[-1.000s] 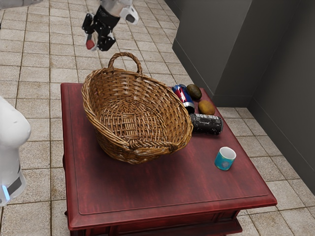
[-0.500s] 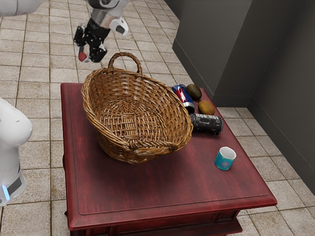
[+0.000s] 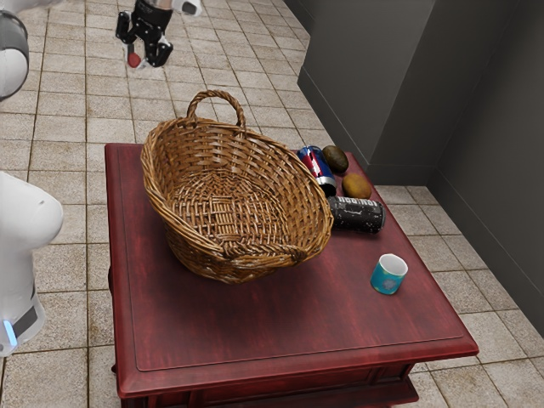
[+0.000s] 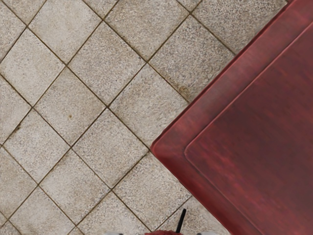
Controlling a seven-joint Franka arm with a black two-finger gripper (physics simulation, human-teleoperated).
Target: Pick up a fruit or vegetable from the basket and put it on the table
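No text can be read for certain: the black can (image 3: pixel 357 216) bears pale block letters too small to make out, and the blue can's (image 3: pixel 316 170) red and white markings are illegible.

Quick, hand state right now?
Hand: closed, holding the small red fruit in the air.
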